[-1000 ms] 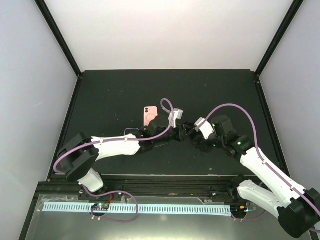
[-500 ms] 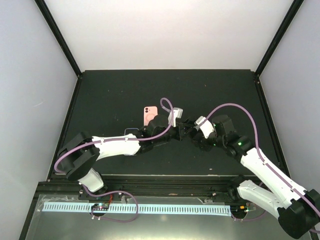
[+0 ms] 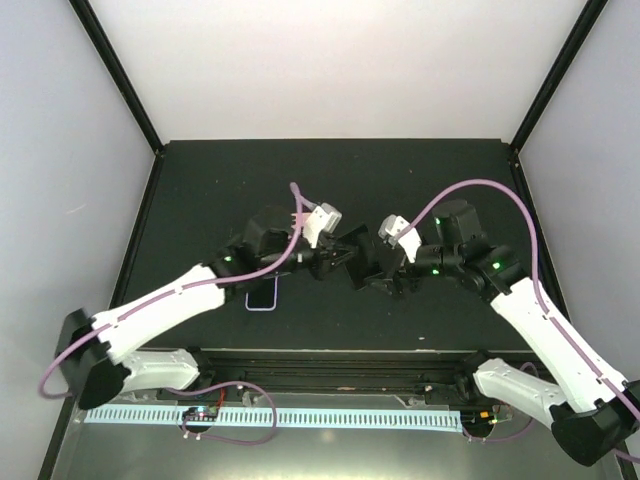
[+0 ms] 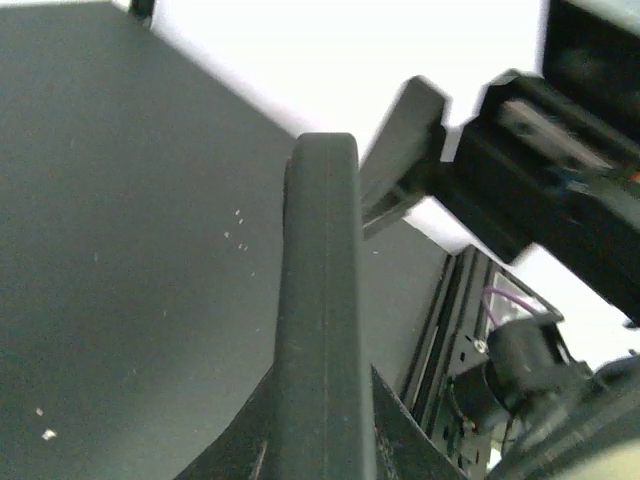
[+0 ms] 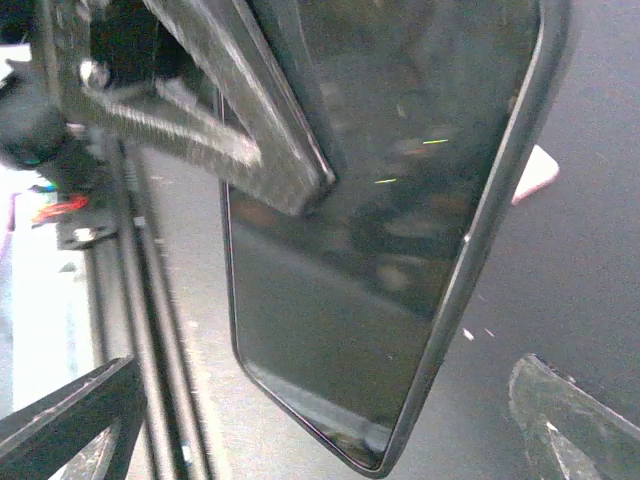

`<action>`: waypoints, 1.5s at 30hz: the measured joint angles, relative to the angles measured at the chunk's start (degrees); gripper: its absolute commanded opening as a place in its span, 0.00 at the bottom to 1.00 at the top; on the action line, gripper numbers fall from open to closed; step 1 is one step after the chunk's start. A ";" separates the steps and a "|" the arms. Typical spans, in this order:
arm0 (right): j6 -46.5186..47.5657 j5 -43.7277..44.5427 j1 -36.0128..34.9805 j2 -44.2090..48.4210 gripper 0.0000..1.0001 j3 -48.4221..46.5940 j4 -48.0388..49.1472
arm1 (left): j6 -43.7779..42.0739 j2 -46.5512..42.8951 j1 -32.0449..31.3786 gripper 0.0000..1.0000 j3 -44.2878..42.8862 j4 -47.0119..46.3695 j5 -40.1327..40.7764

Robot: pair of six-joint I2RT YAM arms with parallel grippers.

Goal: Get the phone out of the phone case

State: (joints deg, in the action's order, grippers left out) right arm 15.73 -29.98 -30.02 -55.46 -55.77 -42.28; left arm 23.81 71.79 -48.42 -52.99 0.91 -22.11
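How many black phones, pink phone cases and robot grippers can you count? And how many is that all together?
black phone: 1
pink phone case: 1
grippers: 2 (left gripper, right gripper)
Total: 4

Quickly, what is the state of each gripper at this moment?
Left gripper: jaws shut on the glossy black slab phone.
Right gripper: jaws open, one on either side of the phone, not gripping it.
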 measured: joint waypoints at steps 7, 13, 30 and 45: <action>10.29 -15.41 -0.11 -2.71 0.81 -7.23 -10.43 | -13.38 -14.47 0.26 0.01 -2.67 11.98 -4.63; 17.44 -21.49 -0.15 -3.96 0.62 -8.46 -15.17 | -18.93 -18.05 3.91 0.02 -2.91 16.83 -8.85; 22.32 -24.22 -2.49 -10.23 0.43 -9.49 -13.99 | -21.44 -11.61 14.73 0.02 -8.26 23.17 -35.78; 28.74 -25.88 -4.85 -11.91 0.17 -9.51 -16.35 | -21.05 -8.55 14.97 0.01 -9.92 23.52 -38.47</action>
State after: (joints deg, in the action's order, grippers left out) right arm 44.47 -55.86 -34.87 -67.37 -65.28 -58.63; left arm 2.76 63.24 -33.45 -62.92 24.43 -60.58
